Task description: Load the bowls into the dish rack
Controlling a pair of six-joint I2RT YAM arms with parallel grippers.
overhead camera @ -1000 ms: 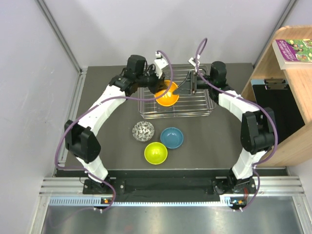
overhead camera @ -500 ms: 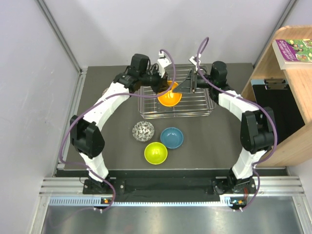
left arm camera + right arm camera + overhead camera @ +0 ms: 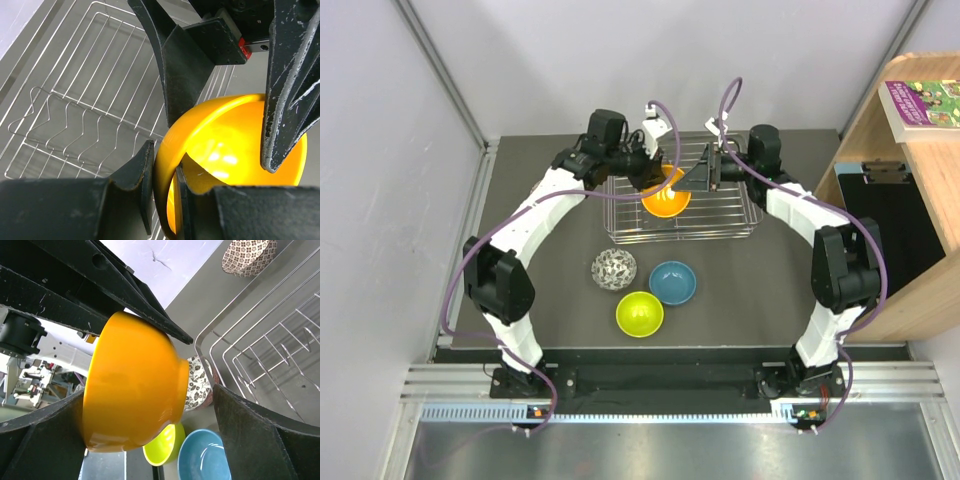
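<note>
My left gripper (image 3: 164,196) is clamped on the rim of the orange bowl (image 3: 665,196), held tilted above the middle of the dish rack (image 3: 720,222). The bowl looks stiff, glossy and probably slick, so the rim is the surest hold. My right gripper (image 3: 150,405) straddles it, jaws spread. A second ago that hand stood in about the same place

Mosaic bowl (image 3: 199,385) half hidden behind orange bowl (image 3: 132,385); blue bowl (image 3: 205,460) cut off — bottom edge

Your left arm (image 3: 535,212) and right arm (image 3: 802,205) arch inward; left pincer (image 3: 163,172) is clamped narrow, right pincer (image 3: 699,177) gapes wide.
</note>
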